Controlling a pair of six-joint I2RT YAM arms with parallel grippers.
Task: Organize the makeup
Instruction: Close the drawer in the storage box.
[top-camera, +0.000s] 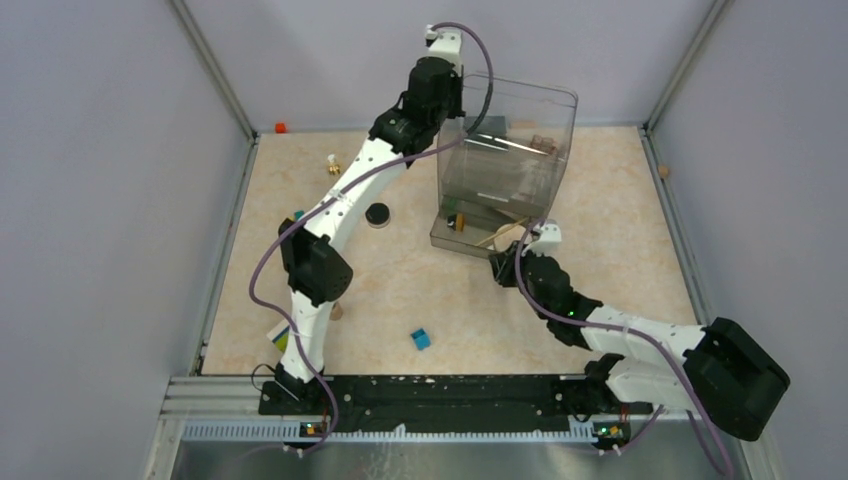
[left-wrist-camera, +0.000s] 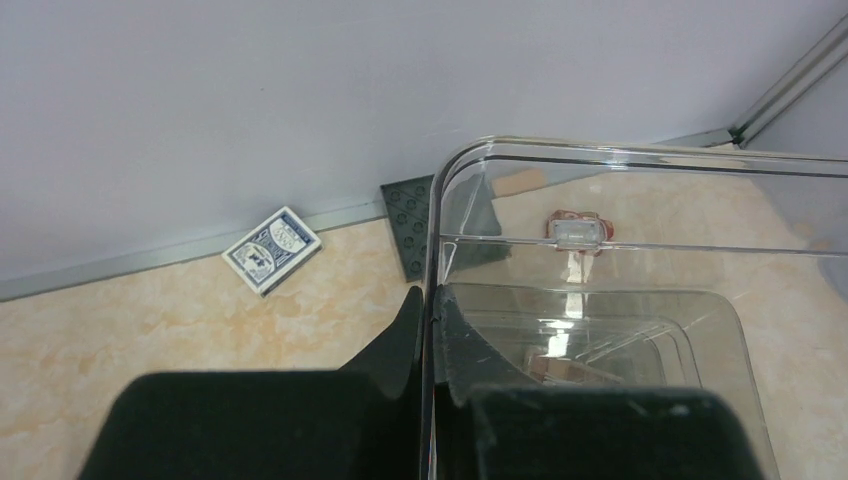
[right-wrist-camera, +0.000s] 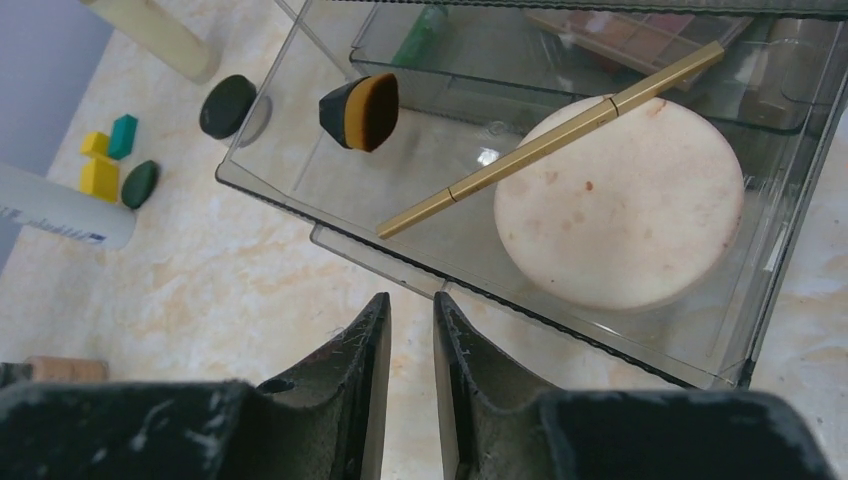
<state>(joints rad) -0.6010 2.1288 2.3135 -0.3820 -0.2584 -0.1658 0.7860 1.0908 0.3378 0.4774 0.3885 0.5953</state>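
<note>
The left tool is clamped on the clear organizer wall, bracing it; the right tool is nearly closed and holds nothing, just short of the open drawer front lip; the beige round disc and gold pencil lie inside, beyond its tips; likely next: push the drawer in squarely, with 1 arm bracing.

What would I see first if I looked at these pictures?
The big clear box at the far middle of the table stands out, with the left fingers pinched shut on its wall. In its pulled-out bottom drawer lie a beige round disc and a gold stick, just ahead of the right fingers.
</note>
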